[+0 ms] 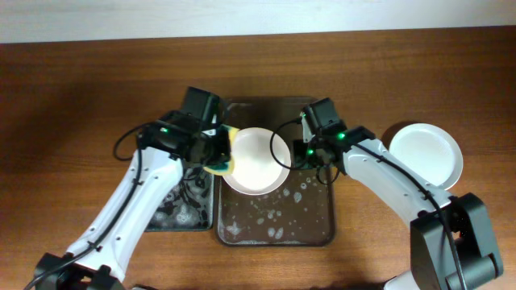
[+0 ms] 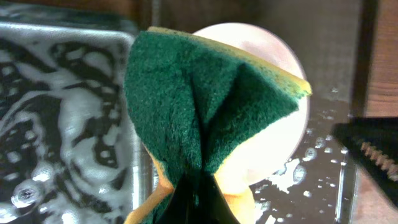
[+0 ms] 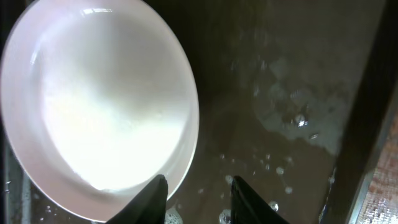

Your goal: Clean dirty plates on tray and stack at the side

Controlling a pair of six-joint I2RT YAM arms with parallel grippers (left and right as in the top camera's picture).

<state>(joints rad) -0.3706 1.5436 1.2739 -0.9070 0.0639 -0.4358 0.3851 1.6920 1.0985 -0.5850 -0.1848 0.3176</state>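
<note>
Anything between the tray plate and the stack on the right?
No loose object. The right gripper and its arm lie on that line beside the plate, and the tray has a low rim before the stack.

The counter [image 1: 81,80] is shown in reddish-brown wood, streaked with darker grain from left to right. The tray [image 1: 314,221] is dark brown, flecked with white foam and pale droplets. The plate [image 1: 256,161] on it is glossy white, tinged faintly pink in the left wrist view. The second plate [image 1: 426,153], at the right, is plain white. The sponge [image 1: 223,157] is deep green on one face and yellow on the other. The smaller tray [image 1: 181,229] is black, marbled with white suds. The arms [image 1: 137,201] are white with black joints and small green lights.
</note>
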